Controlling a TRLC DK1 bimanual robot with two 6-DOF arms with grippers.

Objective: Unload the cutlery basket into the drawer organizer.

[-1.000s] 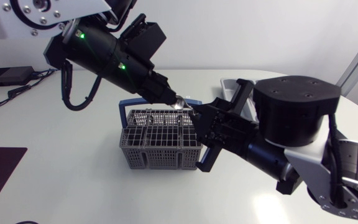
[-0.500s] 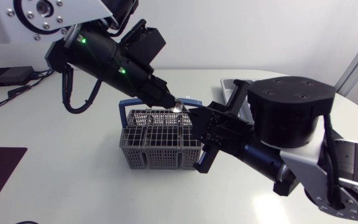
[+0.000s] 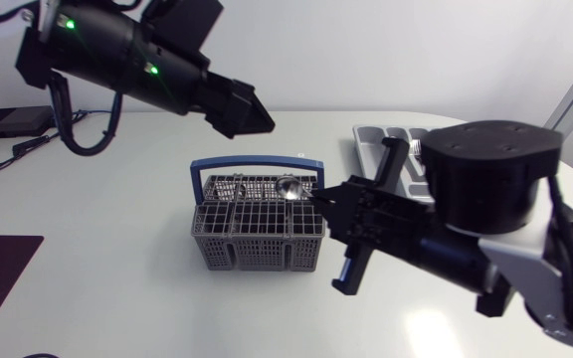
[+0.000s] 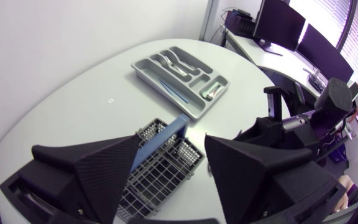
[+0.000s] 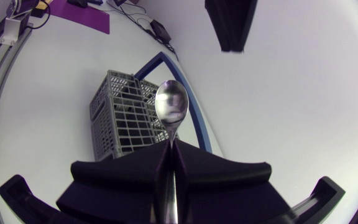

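The white table fills most of my feed. My right arm comes in low over it from the right, and my left arm hangs high above the far side. The grey cutlery basket with its blue handle stands near the middle. The grey drawer organizer sits well apart toward the far right edge, with cutlery lying in its compartments. The right gripper is pinched tight on 1 spoon, whose bowl is above the basket's far right corner. The left gripper has its 2 fingers spread wide, holding nothing.
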